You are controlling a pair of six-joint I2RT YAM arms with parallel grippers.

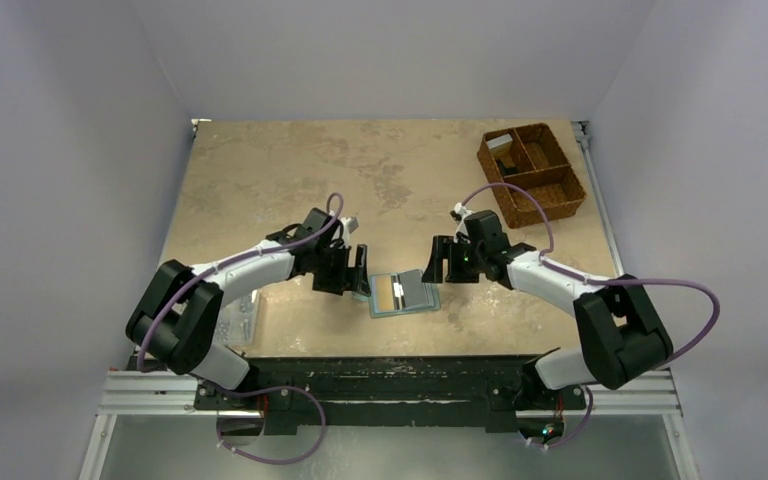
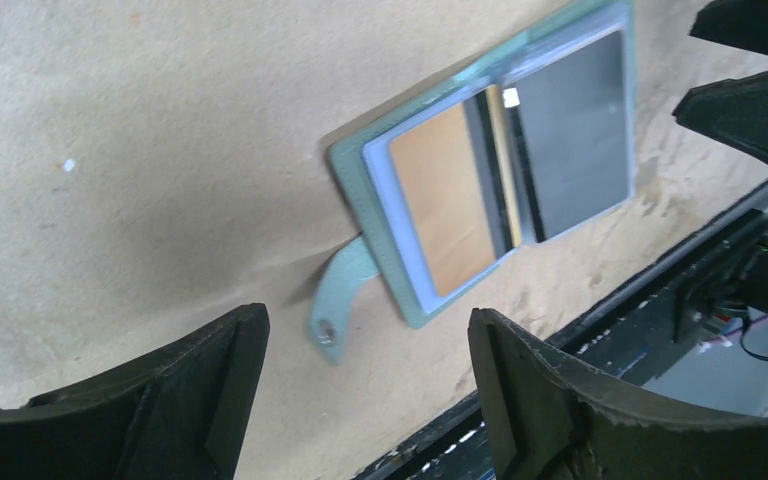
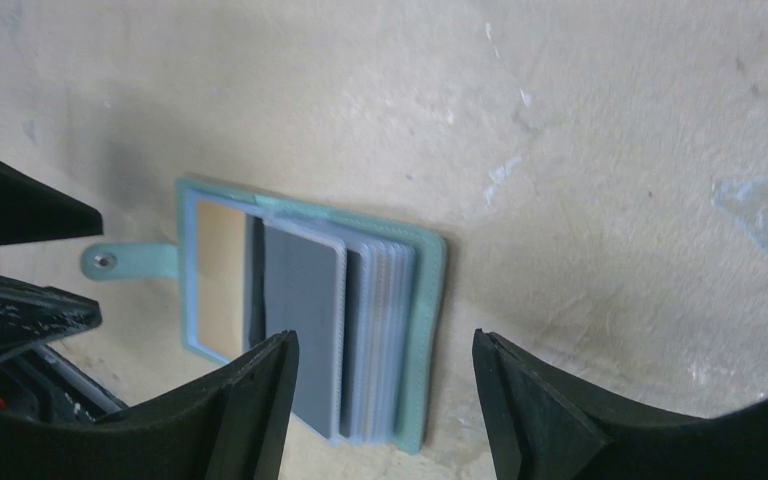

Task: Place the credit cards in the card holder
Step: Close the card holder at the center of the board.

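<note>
while the card holder (image 1: 374,306) lies open and flat on the bench (image 1: 290,170), it sits between the two arms, near the front edge. a tan-orange card (image 2: 443,200) is tucked in the half next to the left arm. a grey card (image 2: 572,140) lies on the other half, on top of a stack of clear pockets (image 3: 385,330). a small strap (image 2: 338,295) with a round snap sticks out flat on the bench toward the left arm.

the left gripper (image 1: 355,272) hangs just beside the holder, not touching it. its fingers (image 2: 210,390) are spread wide and hold nothing. the right gripper (image 1: 440,262) hangs just beside the other side. its fingers (image 3: 260,400) are spread wide too, with nothing in them.

a brown woven basket (image 1: 572,190) stands at the far right corner, well apart from the holder.
</note>
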